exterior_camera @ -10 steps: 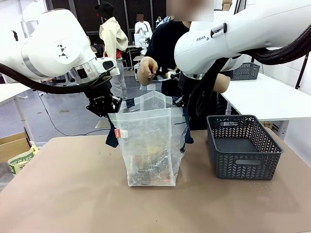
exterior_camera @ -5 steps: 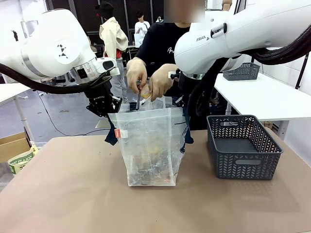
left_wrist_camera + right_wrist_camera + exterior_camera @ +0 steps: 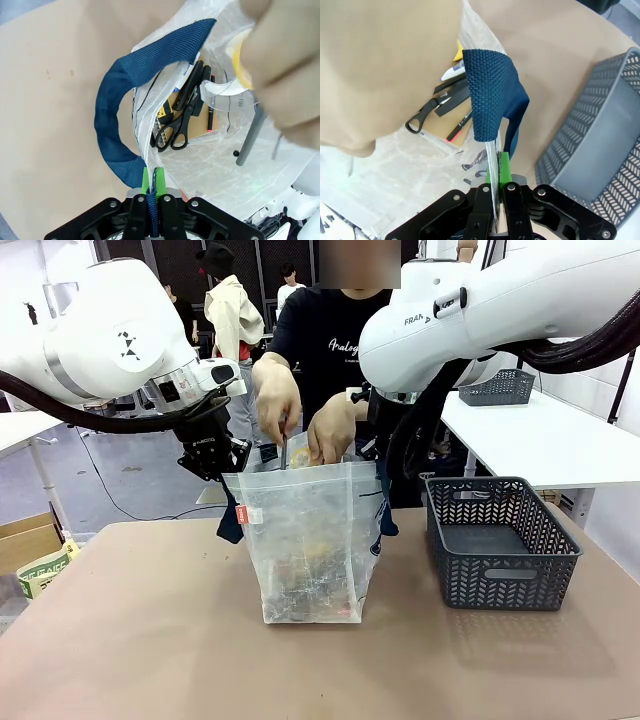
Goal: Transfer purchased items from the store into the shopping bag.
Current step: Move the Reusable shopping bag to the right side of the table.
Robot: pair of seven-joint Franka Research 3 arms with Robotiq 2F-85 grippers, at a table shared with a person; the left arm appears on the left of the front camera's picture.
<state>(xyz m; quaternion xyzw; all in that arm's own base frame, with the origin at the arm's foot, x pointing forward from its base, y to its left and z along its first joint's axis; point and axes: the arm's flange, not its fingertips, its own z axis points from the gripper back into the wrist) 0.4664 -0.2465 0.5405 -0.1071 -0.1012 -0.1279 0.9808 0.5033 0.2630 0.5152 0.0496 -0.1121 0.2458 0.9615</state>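
The shopping bag (image 3: 310,540) stands upright mid-table, held wide at its mouth. My left gripper (image 3: 222,468) is shut on its left rim and navy strap (image 3: 120,110); my right gripper (image 3: 378,452) is shut on the right rim and strap (image 3: 492,100). The person's hands (image 3: 278,395) reach into the mouth with a thin dark pen-like item (image 3: 284,452) and something yellow (image 3: 235,55). Black scissors (image 3: 175,135) and a brownish pack (image 3: 197,120) lie among the purchased items inside. The store (image 3: 500,540) sits right of the bag, with nothing showing inside it.
A cardboard box (image 3: 30,540) stands on the floor beyond the table's left edge. At the back right a white table (image 3: 540,440) carries another grey basket (image 3: 500,387). Other people stand far behind.
The person's hands have come down from chest height into the bag's mouth with the items. Both arms and the bag have stayed put.
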